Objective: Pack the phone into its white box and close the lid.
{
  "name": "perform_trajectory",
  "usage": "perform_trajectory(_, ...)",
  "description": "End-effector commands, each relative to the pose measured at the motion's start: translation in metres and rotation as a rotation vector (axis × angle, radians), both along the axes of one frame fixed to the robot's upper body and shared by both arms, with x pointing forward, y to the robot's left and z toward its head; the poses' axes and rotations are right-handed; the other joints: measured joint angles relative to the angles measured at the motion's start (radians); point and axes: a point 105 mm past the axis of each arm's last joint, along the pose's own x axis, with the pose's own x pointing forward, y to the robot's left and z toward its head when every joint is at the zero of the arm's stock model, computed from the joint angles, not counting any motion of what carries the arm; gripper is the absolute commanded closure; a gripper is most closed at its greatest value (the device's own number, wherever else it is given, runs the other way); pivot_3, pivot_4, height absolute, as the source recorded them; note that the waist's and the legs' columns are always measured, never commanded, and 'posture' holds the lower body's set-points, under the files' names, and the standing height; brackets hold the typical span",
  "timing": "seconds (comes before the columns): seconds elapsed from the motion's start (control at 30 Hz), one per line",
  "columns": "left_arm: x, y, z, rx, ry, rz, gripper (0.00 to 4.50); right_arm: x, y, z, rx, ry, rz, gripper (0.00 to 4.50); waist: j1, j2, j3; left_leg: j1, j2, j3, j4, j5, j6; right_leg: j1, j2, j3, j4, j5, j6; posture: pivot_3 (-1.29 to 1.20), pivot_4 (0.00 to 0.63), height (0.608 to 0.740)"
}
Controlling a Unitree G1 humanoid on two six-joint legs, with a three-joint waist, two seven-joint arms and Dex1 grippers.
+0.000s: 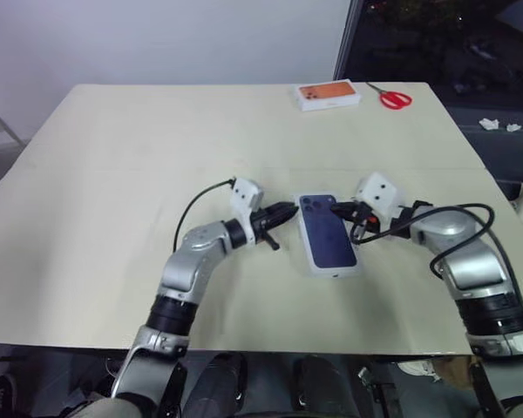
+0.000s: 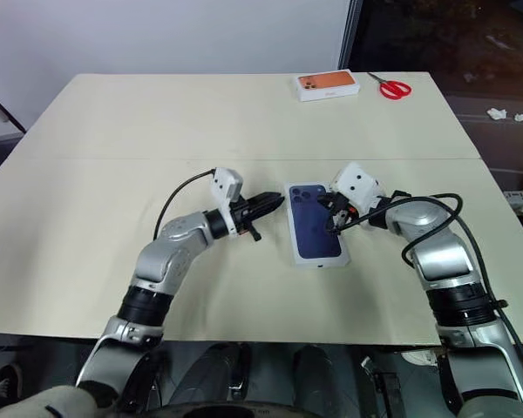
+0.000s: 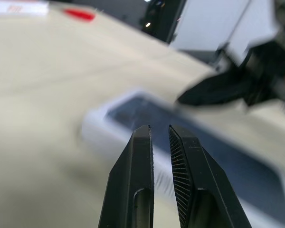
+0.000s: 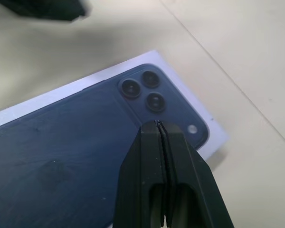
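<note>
The right gripper was seen pinched fully together, holding nothing, over the camera corner of the lid. A thin gap was left between the left gripper fingers, empty, just beside the lid's left edge. The lid lay flat mid-table.

Both arms are reaching out over the tabletop, bent at the elbows and angling inward toward each other near its middle. The left gripper is pointing roughly level, forward and toward the robot's right, its two black fingers sitting close together with only a narrow slit between them. The right gripper is tilting slightly downward and toward the robot's left, its fingers pressing fully together. The two grippers are facing one another, apart.
</note>
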Motion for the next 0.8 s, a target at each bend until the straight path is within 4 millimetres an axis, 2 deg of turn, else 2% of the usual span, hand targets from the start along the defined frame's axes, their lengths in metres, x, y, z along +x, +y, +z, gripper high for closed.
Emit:
perform_trajectory(0.03,0.006,-0.010,0.001,0.025,-0.047,-0.003,3.84,0.008,-0.001,0.007,-0.017,-0.059,-0.041,4.45,-0.002,0.000,0.000,0.000,0.000,0.000,0.000,0.001,-0.001,0.000,0.000,0.000,0.000,0.000,0.000,0.00,0.150,0.740)
perform_trajectory(0.07,0.006,-0.012,-0.001,0.039,-0.052,-0.007,3.84,0.009,-0.001,0.005,-0.019,-0.057,-0.046,4.45,-0.003,0.000,0.000,0.000,0.000,0.000,0.000,0.001,-0.002,0.000,0.000,0.000,0.000,0.000,0.000,0.00,0.150,0.740)
perform_trajectory(0.13,0.004,-0.017,-0.033,0.206,-0.020,-0.044,3.84,0.002,-0.004,-0.019,-0.094,0.023,-0.041,4.45,-0.003,0.000,0.000,0.000,0.001,0.001,-0.001,0.001,-0.002,-0.001,0.000,0.000,0.001,0.000,0.000,0.00,0.150,0.740)
perform_trajectory(0.2,-0.001,-0.016,-0.057,0.307,0.029,-0.082,3.84,-0.007,-0.001,-0.032,-0.137,0.066,0.005,4.45,-0.003,0.000,0.000,0.000,0.001,0.001,-0.001,0.001,-0.001,-0.001,0.002,0.000,0.001,0.000,0.000,0.00,0.150,0.740)
perform_trajectory(0.33,-0.011,-0.009,-0.071,0.354,0.044,-0.126,3.84,-0.035,0.005,-0.045,-0.120,0.174,0.101,4.45,0.000,-0.004,-0.006,0.003,0.001,0.001,0.000,-0.001,0.002,0.004,0.001,0.000,-0.001,0.000,0.000,0.00,0.150,0.740)
perform_trajectory(0.4,-0.013,-0.006,-0.071,0.347,0.044,-0.131,3.84,-0.045,0.007,-0.044,-0.093,0.215,0.135,4.45,-0.001,-0.007,-0.009,0.004,0.001,0.000,0.000,-0.002,0.003,0.005,0.000,0.000,-0.002,0.000,0.000,0.00,0.150,0.740)
perform_trajectory(0.5,-0.027,-0.004,-0.061,0.280,0.061,-0.203,3.84,-0.064,0.007,-0.043,-0.084,0.287,0.217,4.45,-0.001,-0.008,-0.009,0.004,0.002,0.000,-0.001,-0.002,0.003,0.006,0.000,0.000,-0.002,0.000,0.000,0.00,0.150,0.740)
perform_trajectory(0.6,-0.039,-0.001,-0.055,0.231,0.077,-0.259,3.84,-0.072,0.005,-0.037,-0.065,0.329,0.256,4.45,-0.001,-0.008,-0.009,0.004,0.002,0.000,-0.001,-0.002,0.003,0.005,0.000,0.000,-0.002,0.000,0.000,0.00,0.150,0.740)
perform_trajectory(0.67,-0.039,0.004,-0.049,0.194,0.097,-0.255,3.84,-0.074,0.006,-0.030,-0.031,0.349,0.282,4.45,-0.001,-0.008,-0.009,0.004,0.002,0.000,-0.001,-0.002,0.003,0.005,0.000,0.000,-0.002,0.000,0.000,0.00,0.150,0.740)
perform_trajectory(0.8,-0.029,0.019,-0.031,0.123,0.101,-0.206,3.84,-0.058,0.013,-0.006,0.115,0.324,0.248,4.45,-0.003,-0.008,-0.008,0.001,0.002,0.000,-0.001,-0.002,0.004,0.002,-0.001,0.000,-0.002,0.000,0.000,0.00,0.150,0.740)
